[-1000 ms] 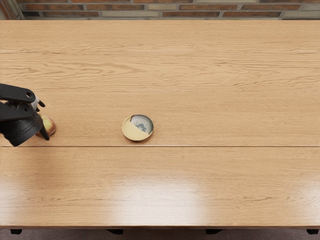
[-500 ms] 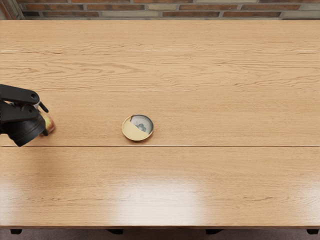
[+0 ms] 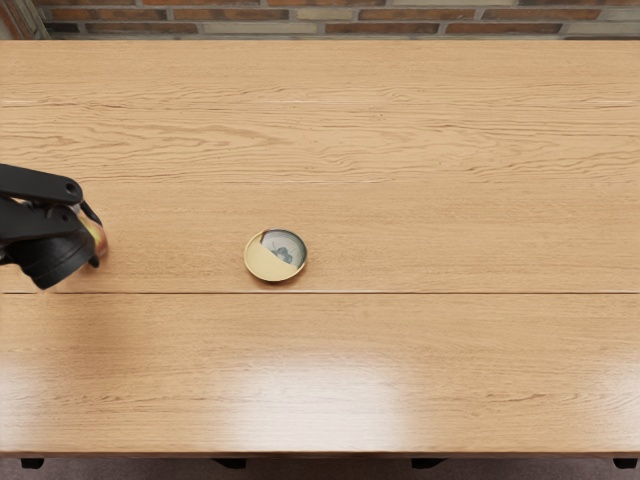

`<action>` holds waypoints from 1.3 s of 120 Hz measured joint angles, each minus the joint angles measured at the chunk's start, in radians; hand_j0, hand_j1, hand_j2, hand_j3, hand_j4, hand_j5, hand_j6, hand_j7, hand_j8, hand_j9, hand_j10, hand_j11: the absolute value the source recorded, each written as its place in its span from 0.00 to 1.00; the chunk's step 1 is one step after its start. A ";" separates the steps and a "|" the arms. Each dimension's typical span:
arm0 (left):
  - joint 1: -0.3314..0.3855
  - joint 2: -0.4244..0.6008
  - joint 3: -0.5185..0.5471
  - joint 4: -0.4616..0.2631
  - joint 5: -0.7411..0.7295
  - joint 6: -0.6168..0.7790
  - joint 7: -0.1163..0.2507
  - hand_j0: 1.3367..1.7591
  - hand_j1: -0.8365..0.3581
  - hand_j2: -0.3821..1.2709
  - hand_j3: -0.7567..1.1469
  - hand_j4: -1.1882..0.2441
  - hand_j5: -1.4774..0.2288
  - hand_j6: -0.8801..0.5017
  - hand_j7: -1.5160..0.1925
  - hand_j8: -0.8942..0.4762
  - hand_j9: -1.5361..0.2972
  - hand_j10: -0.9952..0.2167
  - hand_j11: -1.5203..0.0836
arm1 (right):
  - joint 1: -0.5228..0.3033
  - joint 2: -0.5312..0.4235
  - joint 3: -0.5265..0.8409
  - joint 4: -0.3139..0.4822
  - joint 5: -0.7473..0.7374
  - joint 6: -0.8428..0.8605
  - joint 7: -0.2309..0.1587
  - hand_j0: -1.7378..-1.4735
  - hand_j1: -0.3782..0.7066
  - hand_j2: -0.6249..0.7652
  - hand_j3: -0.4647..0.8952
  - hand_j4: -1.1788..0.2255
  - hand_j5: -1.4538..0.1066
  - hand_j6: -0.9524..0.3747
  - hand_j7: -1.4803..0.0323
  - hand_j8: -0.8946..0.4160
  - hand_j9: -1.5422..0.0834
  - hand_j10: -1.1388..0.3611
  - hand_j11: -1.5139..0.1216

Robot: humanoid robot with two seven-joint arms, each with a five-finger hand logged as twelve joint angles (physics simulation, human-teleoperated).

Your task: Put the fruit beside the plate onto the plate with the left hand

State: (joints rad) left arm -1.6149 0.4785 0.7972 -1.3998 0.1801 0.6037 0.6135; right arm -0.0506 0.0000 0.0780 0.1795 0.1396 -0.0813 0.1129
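**Observer:** What has changed over the last second?

**Operator:** In the head view, my left hand [image 3: 45,243] has drawn a little up and in at the left edge of the desk [image 3: 400,150]. The fruit [image 3: 98,240] has shifted with it, and less of it shows now, just a reddish-yellow sliver at the hand's right side.

**Observer:** And the fingers?

**Operator:** The fingers [image 3: 89,212] are curled round the fruit, one dark finger arcing over its top. I read that as a closed grip, though the palm hides most of the contact. I cannot tell whether the fruit is off the surface yet.

**Observer:** Where is the target?

**Operator:** The plate [image 3: 262,263] sits well apart to the right, near the desk's middle, with nothing on it. My right arm is out of view.

**Observer:** So which step is this?

**Operator:** The grasp is finishing, I think, and the carry has not begun. Next I need a clean lift, then a sweep to the right until I am over the plate, then a gentle lowering before I release. The plate is small, so I must centre carefully or the fruit may roll off.
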 joint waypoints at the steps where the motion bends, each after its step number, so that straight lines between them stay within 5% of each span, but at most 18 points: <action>1: -0.005 0.000 0.001 -0.001 -0.001 0.000 0.000 0.73 0.44 0.42 0.40 0.56 0.24 0.51 0.28 0.57 0.28 0.53 0.32 | 0.000 0.000 0.000 0.000 0.000 0.000 0.000 0.30 0.07 0.44 0.34 0.81 0.90 0.69 0.95 0.66 0.92 0.74 0.90; 31: -0.131 0.000 0.014 -0.027 -0.042 -0.060 -0.001 0.73 0.44 0.47 0.40 0.56 0.19 0.52 0.23 0.58 0.24 0.54 0.27 | 0.000 0.000 0.000 0.000 0.000 0.000 -0.001 0.30 0.07 0.44 0.34 0.81 0.90 0.69 0.95 0.66 0.92 0.74 0.90; 60: -0.154 -0.008 -0.091 -0.032 -0.094 -0.199 -0.002 0.73 0.48 0.44 0.40 0.54 0.17 0.50 0.23 0.55 0.24 0.51 0.25 | 0.000 0.000 -0.001 0.000 0.000 0.000 -0.001 0.30 0.07 0.44 0.34 0.81 0.90 0.69 0.95 0.66 0.92 0.74 0.90; 79: -0.177 -0.113 -0.156 -0.019 -0.135 -0.233 -0.003 0.73 0.52 0.39 0.40 0.53 0.16 0.48 0.24 0.53 0.23 0.50 0.25 | 0.001 0.000 -0.001 0.000 0.000 0.000 -0.001 0.30 0.07 0.44 0.34 0.81 0.90 0.69 0.95 0.66 0.92 0.74 0.90; 116: -0.214 -0.233 -0.166 0.013 -0.203 -0.223 -0.002 0.73 0.48 0.48 0.40 0.53 0.15 0.51 0.19 0.57 0.22 0.52 0.24 | 0.001 0.000 -0.001 0.000 0.000 0.000 0.000 0.30 0.07 0.44 0.34 0.81 0.90 0.69 0.95 0.66 0.92 0.74 0.90; 156: -0.229 -0.419 -0.149 0.087 -0.275 -0.203 -0.002 0.73 0.49 0.45 0.40 0.54 0.13 0.53 0.17 0.58 0.20 0.53 0.23 | 0.002 0.000 -0.001 0.001 0.000 0.003 0.000 0.30 0.07 0.44 0.34 0.81 0.90 0.69 0.95 0.66 0.92 0.74 0.90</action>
State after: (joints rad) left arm -1.8437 0.0592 0.6483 -1.3131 -0.0948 0.4007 0.6111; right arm -0.0486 0.0000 0.0767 0.1807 0.1396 -0.0780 0.1130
